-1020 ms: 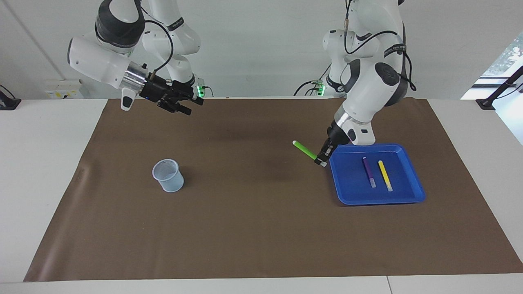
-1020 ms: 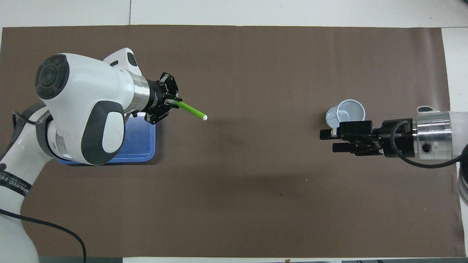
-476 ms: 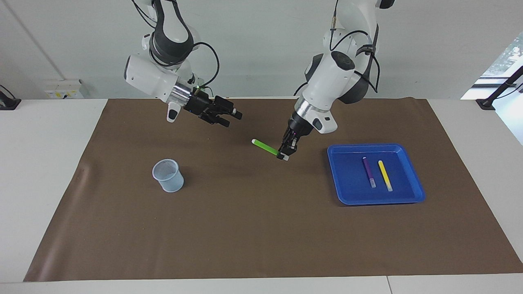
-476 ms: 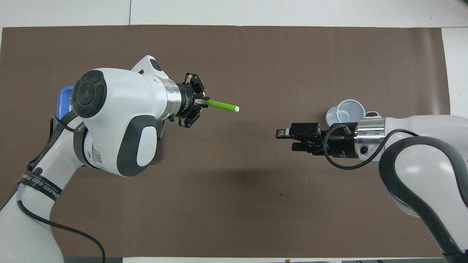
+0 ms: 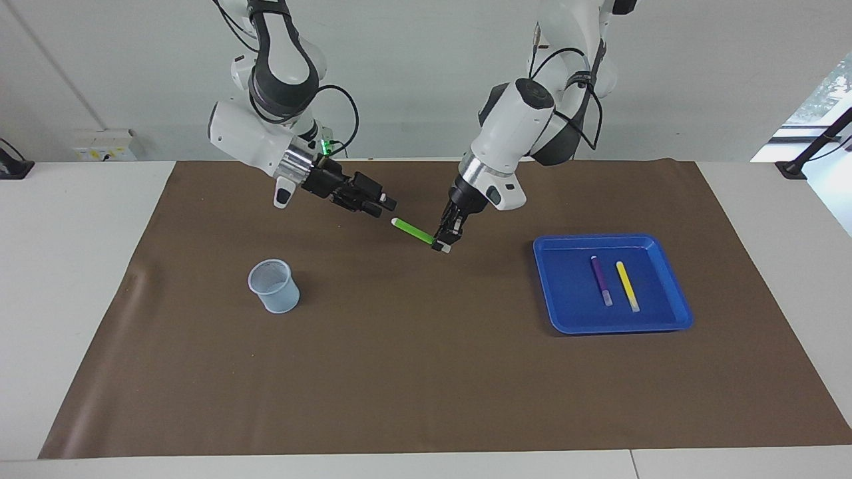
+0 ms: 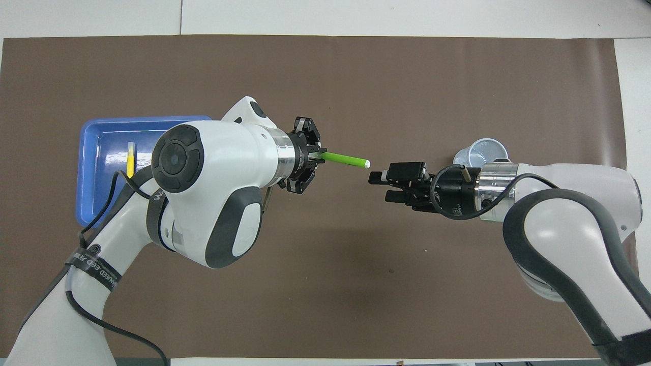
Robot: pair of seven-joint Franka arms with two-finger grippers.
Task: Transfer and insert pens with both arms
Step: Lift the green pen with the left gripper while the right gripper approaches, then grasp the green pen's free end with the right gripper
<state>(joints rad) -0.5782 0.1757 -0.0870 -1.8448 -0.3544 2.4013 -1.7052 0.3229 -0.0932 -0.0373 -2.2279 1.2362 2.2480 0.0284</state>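
My left gripper (image 5: 444, 241) is shut on one end of the green pen (image 5: 413, 231) and holds it above the middle of the mat, whitish tip pointing at my right gripper (image 5: 381, 204). The right gripper is open and empty, its fingertips just short of the pen's tip. In the overhead view the green pen (image 6: 346, 159) spans most of the gap between the left gripper (image 6: 316, 156) and the right gripper (image 6: 380, 186). The purple pen (image 5: 601, 280) and the yellow pen (image 5: 627, 285) lie side by side in the blue tray (image 5: 552, 319). The left arm hides the purple pen from overhead.
A pale mesh cup (image 5: 273, 286) stands upright on the brown mat toward the right arm's end. Overhead, the right arm partly covers the cup (image 6: 485, 152). The blue tray (image 6: 91, 152) lies toward the left arm's end, with the yellow pen (image 6: 130, 162) showing in it.
Both grippers have moved toward each other over the middle of the mat. The left gripper carried the green pen away from the tray, and its tip now nearly meets the right gripper.
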